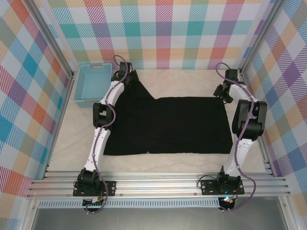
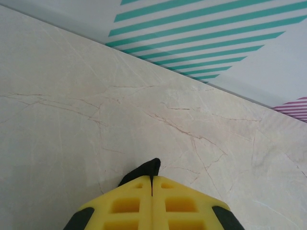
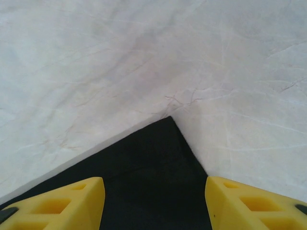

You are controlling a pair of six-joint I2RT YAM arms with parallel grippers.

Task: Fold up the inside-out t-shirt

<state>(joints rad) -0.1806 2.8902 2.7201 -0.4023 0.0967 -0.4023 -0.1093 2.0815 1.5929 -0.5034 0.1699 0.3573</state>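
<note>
One black t-shirt (image 1: 172, 124) lies spread on the table (image 1: 192, 79), near one blue basket (image 1: 91, 84). Of two grippers, the left gripper (image 2: 152, 178) pinches the t-shirt's far corner tight. The right gripper (image 3: 153, 191) hangs with its fingers apart over another corner.

On table (image 1: 192, 81), t-shirt (image 1: 182, 124) lies centre, w/ basket (image 1: 91, 85) just left of its far-left corner.
</note>
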